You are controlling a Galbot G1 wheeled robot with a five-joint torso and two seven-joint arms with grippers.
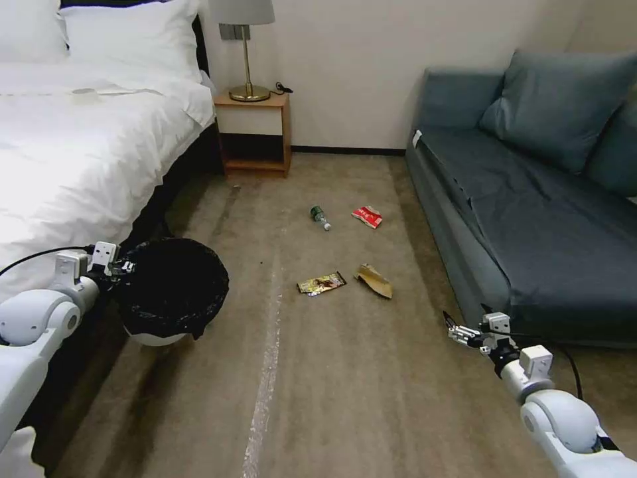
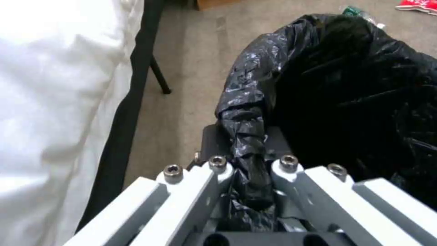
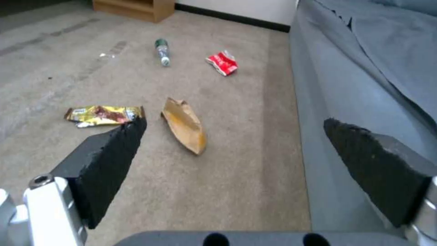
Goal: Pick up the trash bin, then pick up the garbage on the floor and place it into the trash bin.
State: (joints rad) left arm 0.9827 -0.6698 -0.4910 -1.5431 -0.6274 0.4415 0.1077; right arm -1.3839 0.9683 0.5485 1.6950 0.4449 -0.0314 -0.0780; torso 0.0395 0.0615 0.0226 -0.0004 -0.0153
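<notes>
- Left gripper (image 2: 248,160), near the bed's edge: clamped on the bag-covered rim of the trash bin (image 1: 174,287). The left wrist view has a bunched fold of black liner pinched between the white finger links. The bin looks lifted, its white base hanging above the carpet, mouth tilted toward the open floor.
- Right gripper (image 3: 234,143), low beside the sofa (image 1: 531,219): spread wide, nothing between the black pads (image 3: 111,160). It points out over the carpet at the litter.
- Nearest piece to it: the brown paper piece (image 3: 184,124), ahead and toward the robot's left, well apart from the fingertips. Its long axis runs roughly along the gripper's line of approach, so a grasp across the narrow width seems the natural one.
- Just beside it, farther left: the gold snack wrapper (image 3: 102,114), lying crosswise.
- Farther on: the red-and-white packet (image 1: 367,216), and the small bottle (image 1: 320,216) beside it, white cap toward the robot.
- Judgement: all four pieces lie between bin and free arm; the right arm is the free one to gather them.
</notes>
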